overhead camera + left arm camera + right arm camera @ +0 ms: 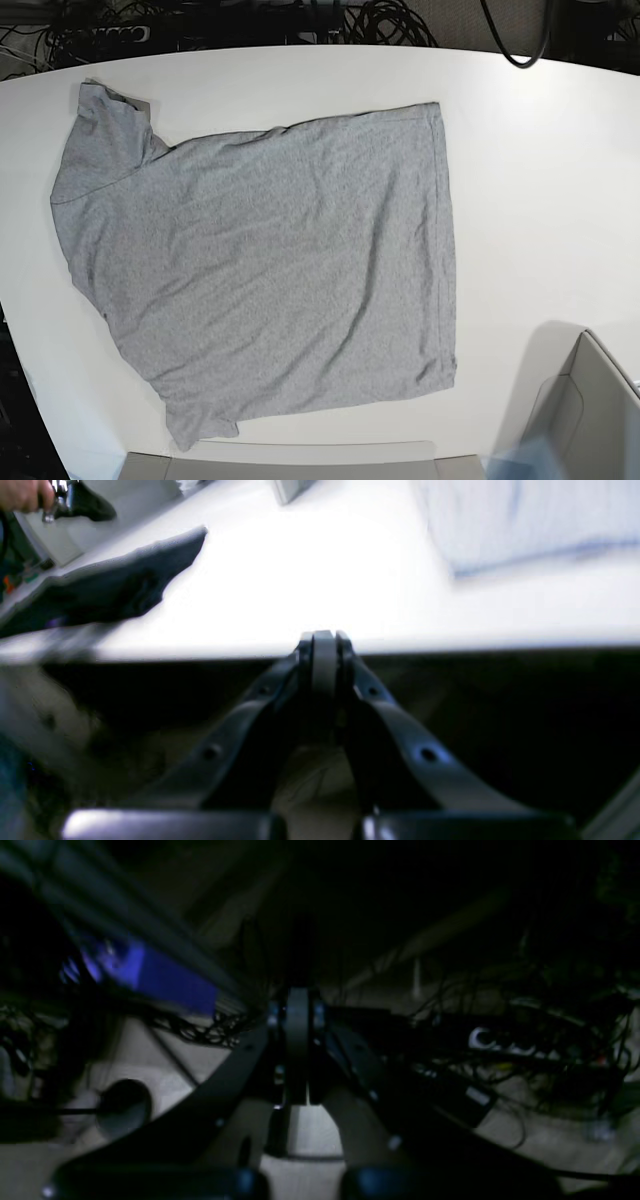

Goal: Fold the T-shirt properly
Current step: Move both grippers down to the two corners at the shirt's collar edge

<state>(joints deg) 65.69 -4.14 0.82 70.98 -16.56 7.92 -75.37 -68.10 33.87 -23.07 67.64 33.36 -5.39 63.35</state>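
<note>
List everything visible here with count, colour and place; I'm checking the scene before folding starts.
T-shirt: one, heather grey, spread flat on the table, hem toward the base view's right, no lettering showing.
Table: one, white, under the shirt.
Cables: a tangle, black, behind the table's far edge.
Box: one, grey, lower right corner of the base view.
Dark cloth-like item: one, dark, at the table's edge in the left wrist view; too blurred to identify.
Left gripper: one, black, fingers shut, off the table's edge.
Right gripper: one, black, fingers shut, over a dim floor with cables.
</note>
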